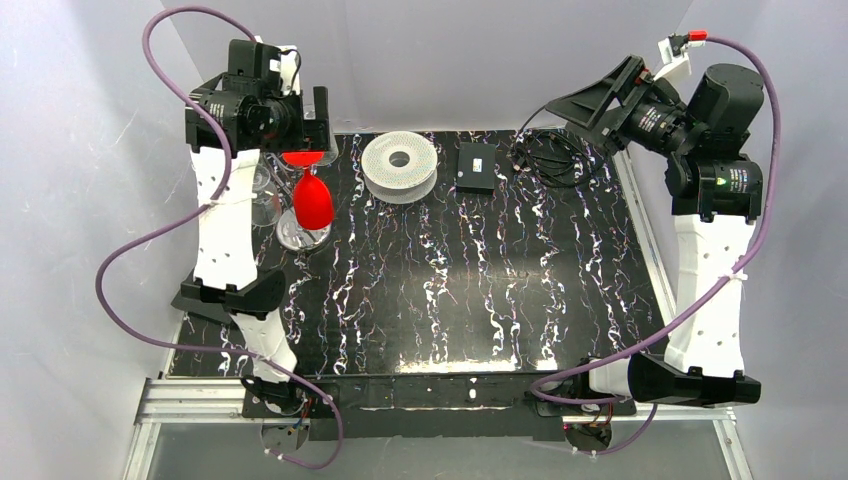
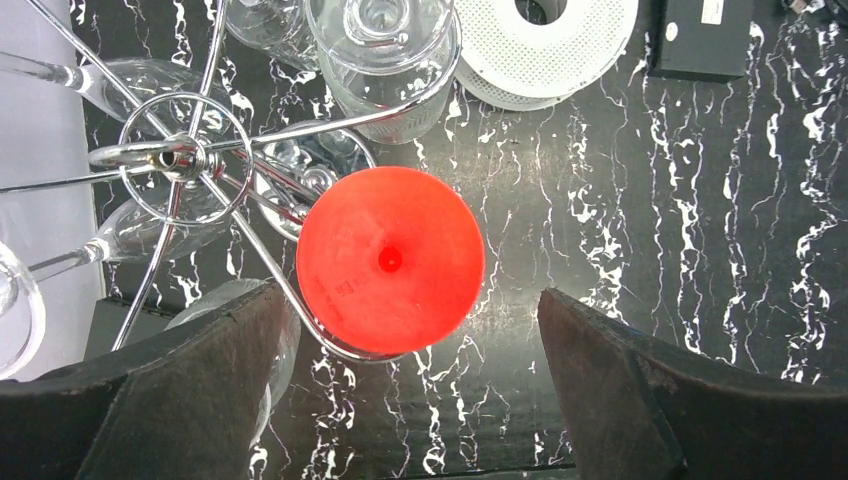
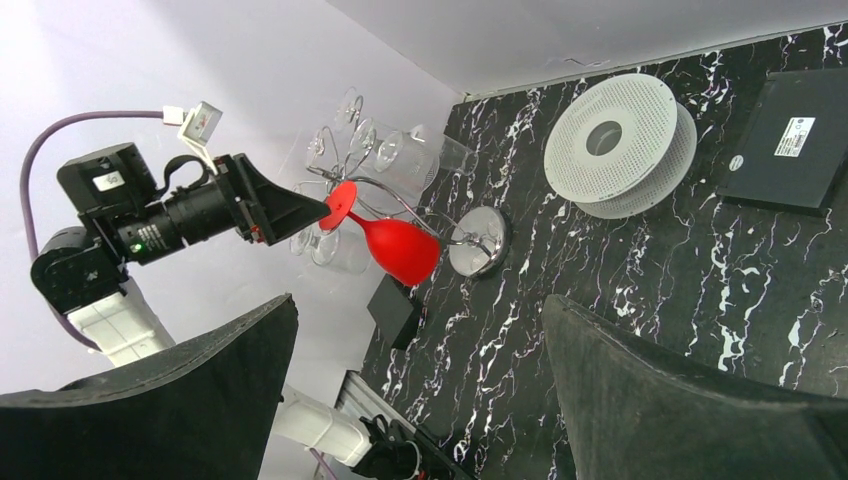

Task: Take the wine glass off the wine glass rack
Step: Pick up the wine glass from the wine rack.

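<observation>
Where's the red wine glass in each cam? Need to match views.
Top external: red wine glass upper left, hanging bowl down.
Left wrist: red wine glass centre frame, its round foot seen from above.
Right wrist: red wine glass left of centre, hanging tilted.
Shared landmark: white spool, visible in all three views.

Left wrist looks straight down, close; all share the rack (image 2: 165,155)
</observation>
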Action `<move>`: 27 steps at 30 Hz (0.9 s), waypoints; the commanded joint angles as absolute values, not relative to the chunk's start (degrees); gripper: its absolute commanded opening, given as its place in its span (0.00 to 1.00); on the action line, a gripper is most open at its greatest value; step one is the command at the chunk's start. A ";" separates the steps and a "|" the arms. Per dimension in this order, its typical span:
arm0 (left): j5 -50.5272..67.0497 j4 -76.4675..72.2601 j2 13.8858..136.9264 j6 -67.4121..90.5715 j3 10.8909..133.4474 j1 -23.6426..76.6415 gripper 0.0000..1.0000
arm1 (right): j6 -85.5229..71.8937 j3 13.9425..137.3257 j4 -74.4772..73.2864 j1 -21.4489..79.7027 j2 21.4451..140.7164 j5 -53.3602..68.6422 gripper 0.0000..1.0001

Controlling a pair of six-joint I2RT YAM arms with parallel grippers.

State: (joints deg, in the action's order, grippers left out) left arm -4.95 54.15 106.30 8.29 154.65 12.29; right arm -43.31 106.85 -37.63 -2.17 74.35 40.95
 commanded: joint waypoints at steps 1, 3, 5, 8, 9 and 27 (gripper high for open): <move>-7.20 65.57 107.49 7.30 156.26 12.82 1.00 | -42.75 109.29 -36.12 -1.93 74.40 42.45 1.00; -7.67 65.73 107.85 7.25 156.35 12.79 1.00 | -42.74 109.13 -36.08 -1.93 74.49 42.58 1.00; -8.41 65.94 108.23 7.08 156.36 12.83 1.00 | -42.72 109.14 -36.08 -1.93 74.58 42.55 1.00; -8.70 66.19 108.64 6.94 156.31 12.82 1.00 | -42.82 109.14 -36.13 -1.93 74.77 42.37 1.00; -8.70 66.30 108.91 6.97 156.35 12.83 1.00 | -42.90 109.15 -36.12 -1.93 74.94 42.47 1.00; -8.98 68.01 111.04 7.21 155.48 12.79 1.00 | -43.73 111.40 -35.69 -1.93 77.82 43.28 1.00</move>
State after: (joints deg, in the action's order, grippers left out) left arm -8.08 54.37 111.33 7.49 155.00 12.56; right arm -43.62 108.99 -37.63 -2.13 77.41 42.09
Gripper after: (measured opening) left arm 0.995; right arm 0.997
